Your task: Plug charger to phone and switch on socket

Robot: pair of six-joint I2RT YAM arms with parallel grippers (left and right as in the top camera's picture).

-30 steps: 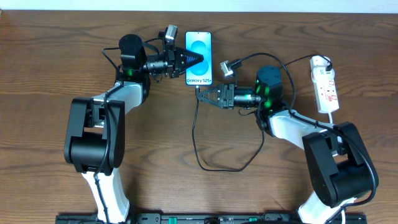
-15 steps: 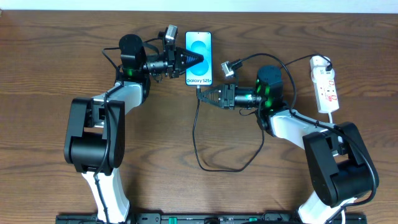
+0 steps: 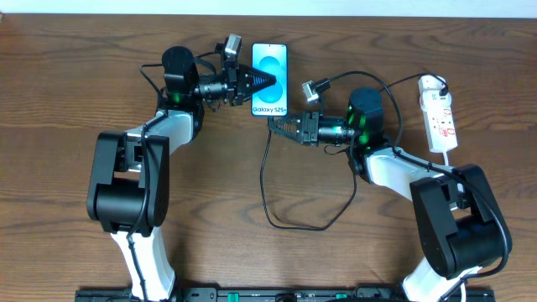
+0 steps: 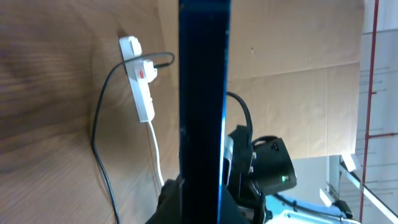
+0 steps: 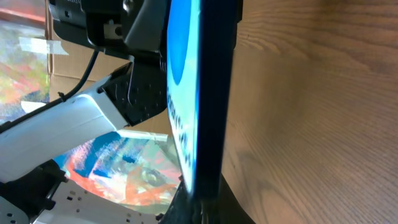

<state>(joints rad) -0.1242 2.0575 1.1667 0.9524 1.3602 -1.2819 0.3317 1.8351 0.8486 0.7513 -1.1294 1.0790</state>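
Note:
The phone [image 3: 270, 65] is at the back middle of the table, its light blue screen facing up. My left gripper [image 3: 261, 81] is shut on its left edge. In the left wrist view the phone [image 4: 202, 93] shows edge-on between the jaws [image 4: 200, 208]. My right gripper [image 3: 275, 124] is shut on the charger connector, right at the phone's bottom edge. The connector itself is hidden by the fingers [image 5: 202, 210] under the phone [image 5: 211, 93]. The charger cable [image 3: 263, 180] loops down and round to the right. The white socket [image 3: 440, 113] lies at the far right.
The socket also shows in the left wrist view [image 4: 140, 84], with a plug in it, a thin black cable [image 4: 99, 130] and a white lead. Both arm bases stand at the table's front edge. Cardboard stands at the sides of the table.
My right gripper has moved a little to the right at the phone's bottom edge. The phone and my left gripper have shifted slightly to the right.

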